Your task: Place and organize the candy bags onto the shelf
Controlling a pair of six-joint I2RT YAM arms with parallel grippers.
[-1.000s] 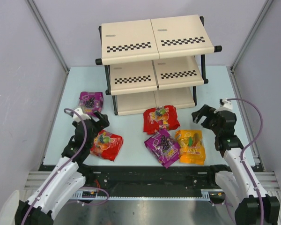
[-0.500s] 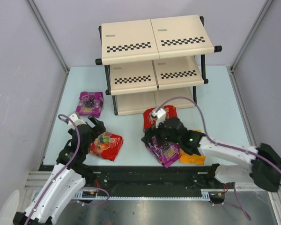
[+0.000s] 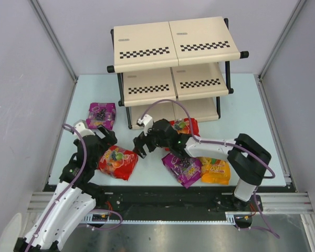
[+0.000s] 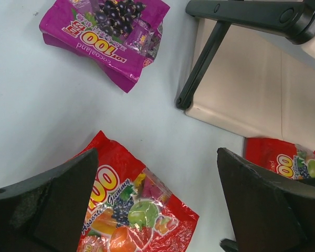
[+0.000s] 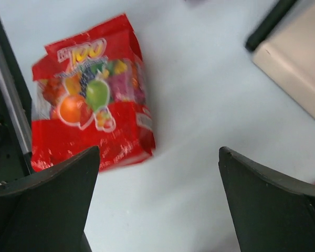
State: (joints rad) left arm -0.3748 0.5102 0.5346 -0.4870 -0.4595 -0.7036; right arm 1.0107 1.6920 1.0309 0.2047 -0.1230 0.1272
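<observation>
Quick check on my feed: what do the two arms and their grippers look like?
Both arms have white links with black joints: left arm, right arm. A lilac cable runs along each to a small white block at the wrist. The left gripper and right gripper have broad, matte black, wedge-shaped fingers. No markings visible.

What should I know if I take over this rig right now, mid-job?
Left hand: open, empty, over the glossy red fruit-print pouch at left.
Right hand: open, empty, stretched across beside that same pouch; mind a clash.
Other pouches, all on the pale table: purple pouch left of the rack, second red pouch in front of it and partly under the right arm, second purple pouch and orange-yellow pouch near the front edge.
Three-tier cream checkered rack: no pouch visible on it.
Done: nothing shelved. Left: all five.
</observation>
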